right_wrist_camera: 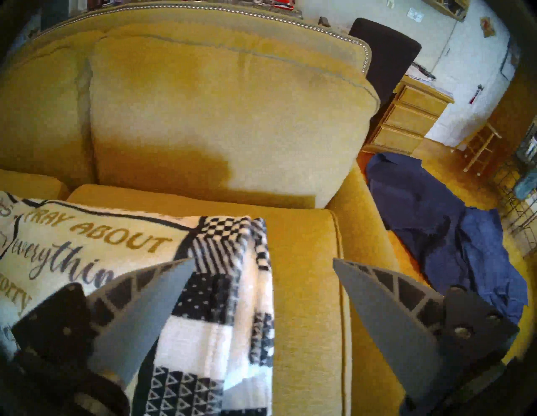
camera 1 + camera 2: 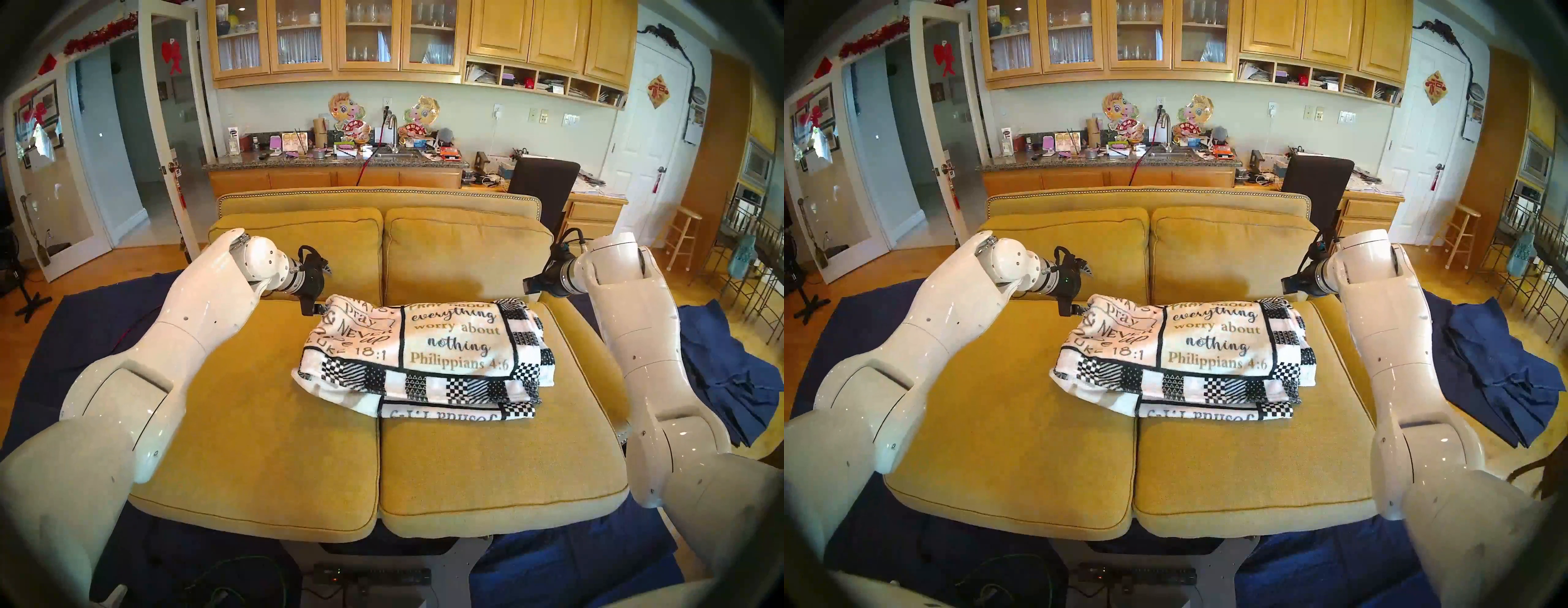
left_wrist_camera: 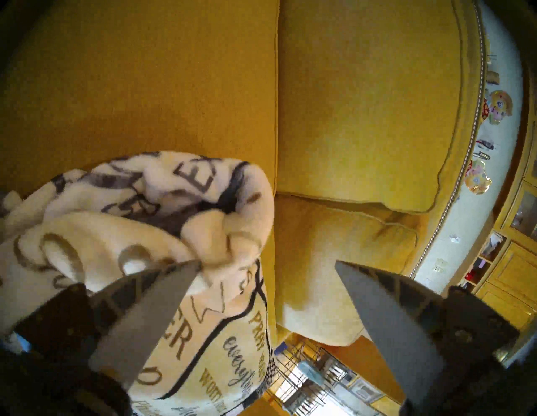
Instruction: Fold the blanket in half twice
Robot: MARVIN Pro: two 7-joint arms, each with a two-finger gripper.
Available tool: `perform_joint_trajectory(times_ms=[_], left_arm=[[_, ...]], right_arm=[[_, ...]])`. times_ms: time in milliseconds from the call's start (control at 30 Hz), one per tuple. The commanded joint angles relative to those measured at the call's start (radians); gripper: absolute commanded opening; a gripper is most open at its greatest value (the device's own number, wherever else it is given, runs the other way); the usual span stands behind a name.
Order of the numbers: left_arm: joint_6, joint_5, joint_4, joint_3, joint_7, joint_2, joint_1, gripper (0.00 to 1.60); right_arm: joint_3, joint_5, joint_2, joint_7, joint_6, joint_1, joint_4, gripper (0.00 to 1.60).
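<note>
The blanket (image 2: pixel 424 352) lies folded in a thick stack on the yellow sofa's seat (image 2: pixel 254 403), white with gold and grey lettering and a checkered border. My left gripper (image 2: pixel 321 288) hovers at the stack's back left corner. The left wrist view shows it (image 3: pixel 268 263) open, one finger (image 3: pixel 151 313) just over the bunched fleece (image 3: pixel 145 232), nothing held. My right gripper (image 2: pixel 528 286) hangs above the back right corner. Seen from the right wrist, it (image 1: pixel 263 259) is open and empty over the border edge (image 1: pixel 218 319).
The sofa's back cushions (image 2: pixel 466 254) rise just behind both grippers. Navy blue cloths lie on the floor to the right (image 2: pixel 729 382) and left (image 2: pixel 63 331) of the sofa. A dark chair (image 2: pixel 543 187) and a cluttered counter (image 2: pixel 339 157) stand behind.
</note>
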Motion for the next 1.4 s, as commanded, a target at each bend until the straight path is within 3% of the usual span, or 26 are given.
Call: perform_joint_trajectory(times_ms=[0,167,200,233,767,1000,1367], left_arm=[[-0.006,0.033,0.007,-0.013,-0.017,-0.026,-0.104,1.60],[-0.008,0.059,0.036,-0.015,-0.013,-0.031,-0.152,1.60],[-0.003,0.065,0.011,-0.034,-0.025,-0.025,-0.117,1.60],[-0.001,0.069,0.027,-0.027,-0.018,-0.025,-0.147,1.60],[0.123,0.085,-0.027,-0.121,-0.004,0.072,-0.203,1.60],[0.176,0.069,-0.020,-0.153,0.025,0.106,-0.246,1.60],[0.254,0.028,-0.022,-0.198,0.103,0.161,-0.247,1.60]], right_arm=[[0.004,-0.011,-0.017,-0.032,-0.016,0.083,-0.029,1.60],[0.003,-0.020,-0.034,-0.051,-0.016,0.098,-0.042,1.60],[0.003,-0.022,-0.037,-0.054,-0.016,0.101,-0.048,1.60],[0.004,-0.024,-0.040,-0.058,-0.016,0.104,-0.052,1.60],[0.040,-0.038,-0.043,-0.098,-0.005,0.113,-0.220,1.60],[0.056,-0.038,-0.048,-0.102,0.008,0.080,-0.315,1.60],[0.079,-0.034,-0.059,-0.104,0.008,0.008,-0.455,1.60]])
